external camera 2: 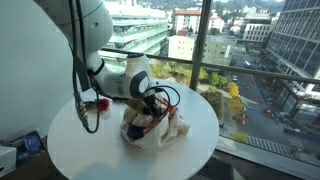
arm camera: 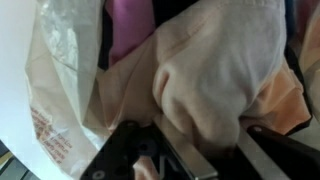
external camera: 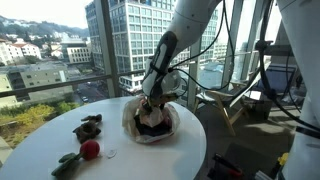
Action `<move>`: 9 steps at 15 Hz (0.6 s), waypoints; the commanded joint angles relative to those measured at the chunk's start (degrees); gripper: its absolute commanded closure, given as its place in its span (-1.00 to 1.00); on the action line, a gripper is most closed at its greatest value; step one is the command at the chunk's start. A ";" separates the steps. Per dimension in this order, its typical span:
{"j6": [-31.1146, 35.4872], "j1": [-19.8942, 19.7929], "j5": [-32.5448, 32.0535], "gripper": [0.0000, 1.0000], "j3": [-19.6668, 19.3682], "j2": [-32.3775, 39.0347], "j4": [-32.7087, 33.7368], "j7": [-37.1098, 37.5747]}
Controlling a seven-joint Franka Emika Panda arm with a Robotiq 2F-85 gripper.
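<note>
A crumpled pale plastic bag [external camera: 135, 128] [external camera 2: 172, 132] full of soft things sits in the middle of the round white table [external camera: 188, 150] [external camera 2: 205, 112]. My gripper [external camera: 153, 103] [external camera 2: 150, 104] reaches down into the bag's mouth. The wrist view shows a cream plush lump [arm camera: 215, 70] squeezed between the two metal fingers [arm camera: 168, 142], so the gripper [arm camera: 205, 150] is shut on it. The printed bag wall [arm camera: 55, 95] stands at the left and a pink soft thing [arm camera: 130, 28] lies above. What the rest of the bag holds is hidden.
In an exterior view a red radish-like toy with green leaves and a dark plush toy [external camera: 88, 126] lie on the table's near-left part. Glass windows and a railing stand close behind the table. Cables hang from the arm.
</note>
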 commanded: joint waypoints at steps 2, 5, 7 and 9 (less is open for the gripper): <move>-2.92 -5.75 10.72 0.55 6.21 2.48 2.95 -6.96; -3.13 -5.61 12.17 0.02 5.18 0.97 2.51 -7.16; -3.21 -6.72 14.12 -0.27 6.40 -1.05 1.36 -8.03; -3.66 -8.62 17.93 -0.57 8.90 -3.75 -0.03 -9.92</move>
